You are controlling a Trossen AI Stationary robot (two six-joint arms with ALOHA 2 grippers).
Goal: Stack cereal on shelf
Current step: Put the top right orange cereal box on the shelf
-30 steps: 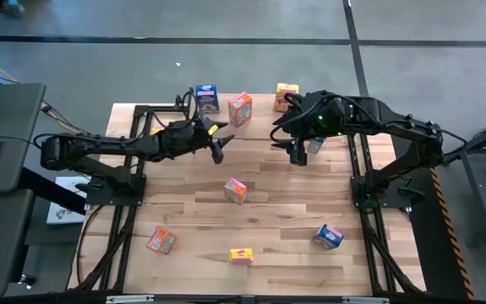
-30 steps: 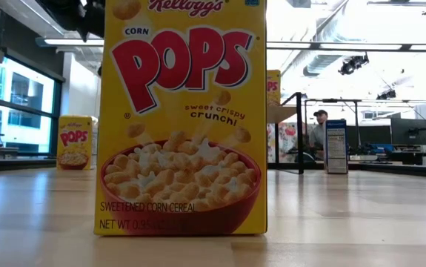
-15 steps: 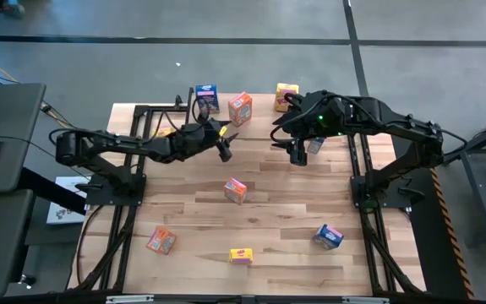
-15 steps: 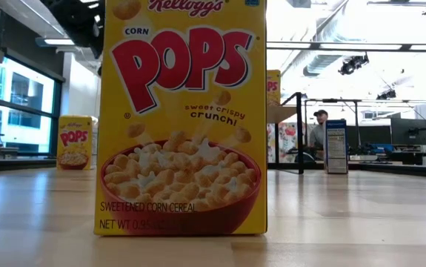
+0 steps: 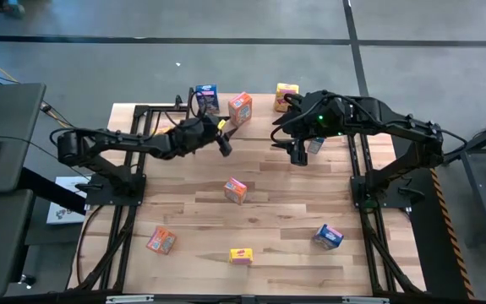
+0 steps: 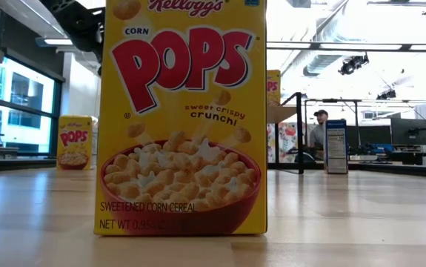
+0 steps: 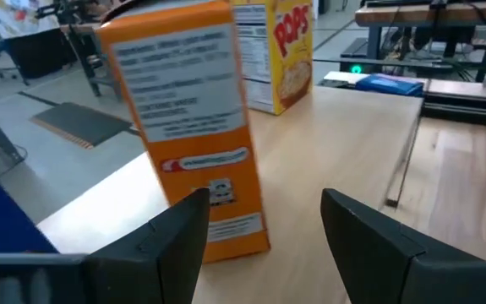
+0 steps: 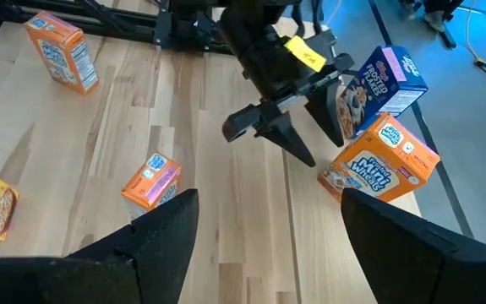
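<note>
- Cereal boxes, high view: nine visible on the table (image 5: pixel 285 194) – three orange, three yellow, three blue; three across the upper centre.
- Nearest yellow box (image 6: pixel 183 119): "Kellogg's Corn Pops, sweet crispy crunch".
- Left gripper (image 5: pixel 224 139), upper centre: open, empty, beside an orange box (image 5: pixel 240 107).
- Right gripper (image 5: pixel 297 154): open, empty.

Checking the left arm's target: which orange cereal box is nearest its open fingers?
The upright orange box at the table's far edge, beside the blue box, just ahead of the left gripper. The other orange boxes lie mid-table and near the front.
</note>
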